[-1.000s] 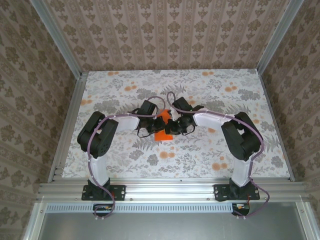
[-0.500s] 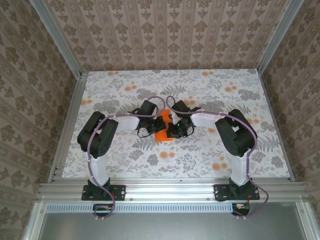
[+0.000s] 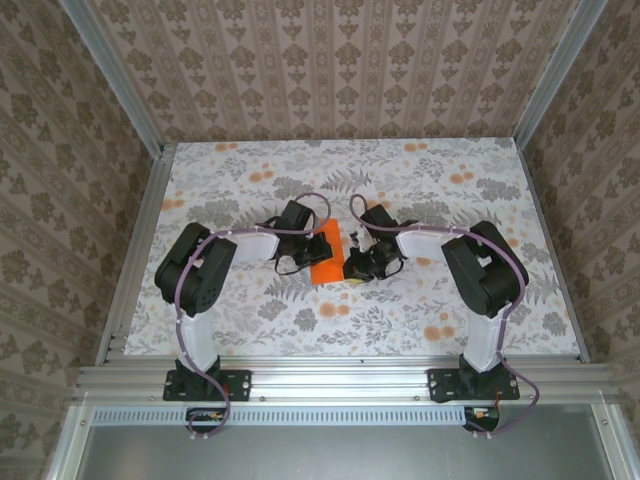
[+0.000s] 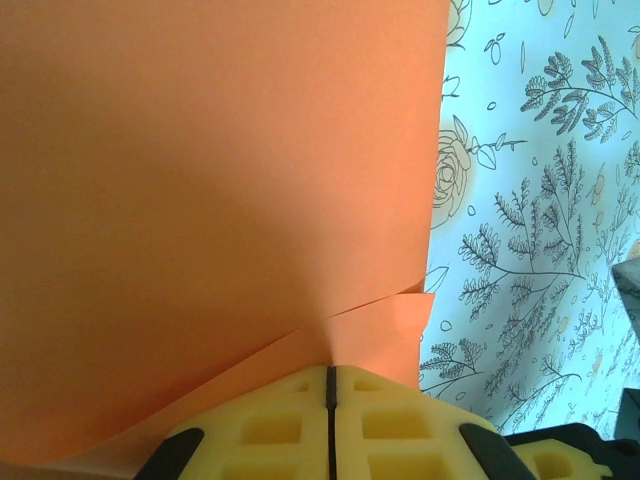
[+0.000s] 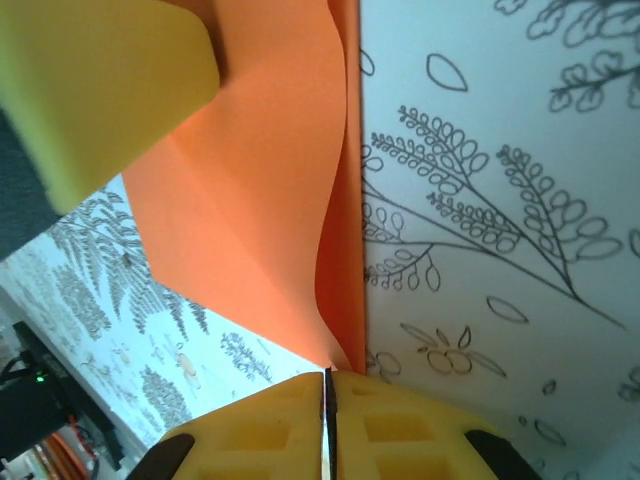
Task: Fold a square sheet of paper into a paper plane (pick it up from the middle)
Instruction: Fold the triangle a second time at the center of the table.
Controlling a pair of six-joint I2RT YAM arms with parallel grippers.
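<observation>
Paper (image 3: 325, 253) at the middle of the worktop (image 3: 240, 170), between the two wrists, seen from above as a narrow strip slanting from far right to near left.

Left fingers (image 3: 308, 256): in the left wrist view the yellow pads are pressed together with only a thin seam between them. One edge of the paper is pinched in that seam, where a small folded flap overlaps the main sheet.

Right fingers (image 3: 350, 268): in the right wrist view they are likewise shut tight on the opposite edge. Here the paper shows two layers. The lower one lies flat on the worktop with a straight edge, and the upper one bulges away from it in a soft curve. One of the left fingers lies over the sheet at upper left of that view.

Change over the last second: the right arm has drawn back toward the right side. Its wrist, which had covered much of the paper, now sits beside it, so more orange shows. The left arm is where it was.

Surroundings: a floral cloth with small orange flowers covers the worktop. Purple cables (image 3: 312, 198) loop over both wrists. Wallpapered walls (image 3: 330, 70) close three sides.
</observation>
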